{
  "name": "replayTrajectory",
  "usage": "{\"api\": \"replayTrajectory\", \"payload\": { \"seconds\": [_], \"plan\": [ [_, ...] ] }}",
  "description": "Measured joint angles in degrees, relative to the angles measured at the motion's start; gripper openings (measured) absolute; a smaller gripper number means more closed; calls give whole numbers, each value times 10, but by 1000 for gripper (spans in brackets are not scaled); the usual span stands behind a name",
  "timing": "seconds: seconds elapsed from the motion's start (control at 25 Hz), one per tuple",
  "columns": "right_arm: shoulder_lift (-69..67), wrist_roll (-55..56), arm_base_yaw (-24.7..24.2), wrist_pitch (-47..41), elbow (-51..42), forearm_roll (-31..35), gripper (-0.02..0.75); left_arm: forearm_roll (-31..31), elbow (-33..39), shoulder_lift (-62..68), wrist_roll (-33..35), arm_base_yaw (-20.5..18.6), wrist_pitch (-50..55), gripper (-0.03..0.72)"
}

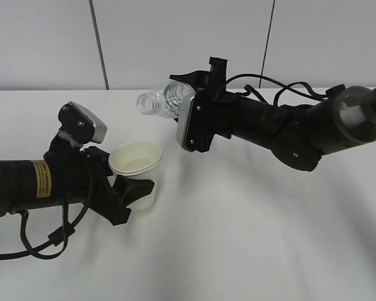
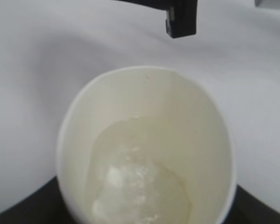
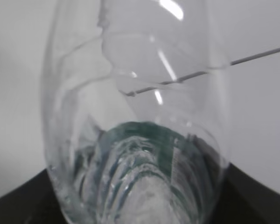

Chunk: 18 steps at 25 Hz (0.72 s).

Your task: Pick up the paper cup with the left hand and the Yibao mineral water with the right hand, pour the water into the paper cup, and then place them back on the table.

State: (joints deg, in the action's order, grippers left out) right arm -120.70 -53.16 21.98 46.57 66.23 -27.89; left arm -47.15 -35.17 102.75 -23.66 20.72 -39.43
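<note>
The paper cup (image 1: 138, 170) is off-white and held in my left gripper (image 1: 122, 191), tilted a little above the table (image 1: 238, 238). In the left wrist view the cup (image 2: 144, 140) fills the frame and holds clear water (image 2: 140, 186) at its bottom. My right gripper (image 1: 197, 103) is shut on the Yibao mineral water bottle (image 1: 166, 100), which lies almost level in the air, its open mouth pointing left, above and behind the cup. In the right wrist view the clear ribbed bottle (image 3: 135, 116) with its green label (image 3: 144, 140) fills the frame. No stream of water shows.
The white tabletop spreads around both arms. A pale panelled wall (image 1: 175, 37) stands behind the table. A black cable (image 1: 37, 248) loops under the left arm. Part of the right gripper (image 2: 179, 16) shows at the top of the left wrist view.
</note>
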Motion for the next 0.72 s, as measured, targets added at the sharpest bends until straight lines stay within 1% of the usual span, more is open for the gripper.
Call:
{"api": "replayTrajectory", "payload": {
  "seconds": [0.12, 0.24, 0.32, 0.4, 0.48, 0.64, 0.72],
  "plan": [
    [0, 82, 0, 11, 0, 1, 478, 23, 0, 0, 3, 0, 0, 412],
    [0, 202, 0, 12, 0, 10, 478, 52, 0, 0, 14, 0, 0, 412],
    [0, 288, 0, 13, 0, 21, 478, 79, 0, 0, 31, 0, 1, 412],
    [0, 344, 0, 13, 0, 40, 478, 116, 0, 0, 54, 0, 1, 412],
    [0, 381, 0, 14, -2, 60, 478, 155, 0, 0, 79, 0, 1, 412],
    [0, 417, 0, 15, -26, 106, 478, 240, 0, 1, 122, -1, 0, 412],
    [0, 427, 0, 15, -45, 135, 478, 262, -2, 3, 132, -8, 0, 412]
  ]
}}
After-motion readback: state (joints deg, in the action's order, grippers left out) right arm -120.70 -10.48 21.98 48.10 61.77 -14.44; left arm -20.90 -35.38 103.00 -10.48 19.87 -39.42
